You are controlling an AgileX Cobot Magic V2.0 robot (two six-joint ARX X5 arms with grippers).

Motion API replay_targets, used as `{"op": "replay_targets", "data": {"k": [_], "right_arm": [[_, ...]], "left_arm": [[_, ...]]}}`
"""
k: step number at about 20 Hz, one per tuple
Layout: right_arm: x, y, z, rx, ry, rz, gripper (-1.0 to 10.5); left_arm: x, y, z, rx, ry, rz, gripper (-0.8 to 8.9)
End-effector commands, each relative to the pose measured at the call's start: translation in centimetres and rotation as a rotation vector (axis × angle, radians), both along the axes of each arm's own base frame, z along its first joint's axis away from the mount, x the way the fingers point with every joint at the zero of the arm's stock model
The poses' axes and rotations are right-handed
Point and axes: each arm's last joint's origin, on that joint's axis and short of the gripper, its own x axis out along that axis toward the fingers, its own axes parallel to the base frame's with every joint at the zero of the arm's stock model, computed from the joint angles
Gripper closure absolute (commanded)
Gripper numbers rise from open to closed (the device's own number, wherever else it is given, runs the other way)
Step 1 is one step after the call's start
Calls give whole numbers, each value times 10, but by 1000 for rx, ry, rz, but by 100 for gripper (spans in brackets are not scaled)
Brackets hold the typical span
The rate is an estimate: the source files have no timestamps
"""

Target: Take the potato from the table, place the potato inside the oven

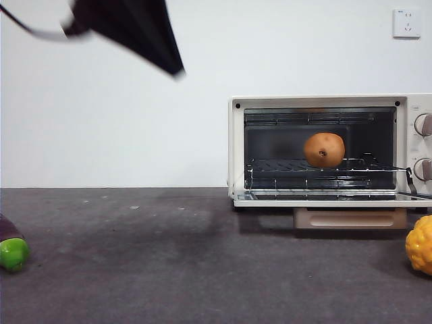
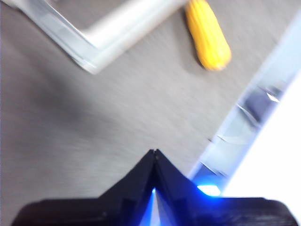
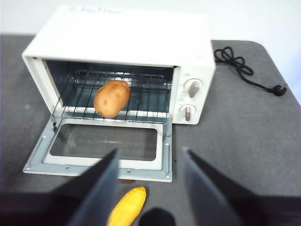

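Observation:
The orange-brown potato lies on the wire rack inside the cream-white oven, whose door is folded down open. Nothing touches the potato. My right gripper hangs open and empty above the table, in front of the open door. My left gripper is shut with nothing in it, over bare table; its view is blurred. A dark, blurred arm shows at the front view's top left, far from the oven.
A bumpy yellow corn cob lies on the table before the oven. A purple-and-green eggplant sits at the front view's left edge. The oven's black power cord trails beside it.

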Motion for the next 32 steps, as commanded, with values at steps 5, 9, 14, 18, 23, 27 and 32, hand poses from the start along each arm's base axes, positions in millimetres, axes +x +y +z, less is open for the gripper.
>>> {"op": "replay_targets", "data": {"k": [5, 9, 14, 18, 23, 27, 32], "right_arm": [[-50, -35, 0, 146, -98, -20, 857], [-60, -42, 4, 176, -137, -17, 887], [-67, -46, 14, 211, -174, 2, 887], [-74, -51, 23, 234, -207, 6, 887], [-76, -52, 26, 242, -219, 5, 897], [-76, -52, 26, 234, -219, 7, 960], [-76, -52, 26, 235, -218, 9, 958]], "left_arm": [[65, -4, -71, -168, 407, 5, 819], [99, 8, -106, -274, 593, 140, 819], [124, 18, -130, -373, 708, 262, 819], [136, 18, -140, -423, 741, 339, 819], [146, 13, -146, -465, 732, 410, 819], [149, 11, -153, -444, 718, 493, 820], [151, 11, -161, -426, 723, 561, 820]]}}
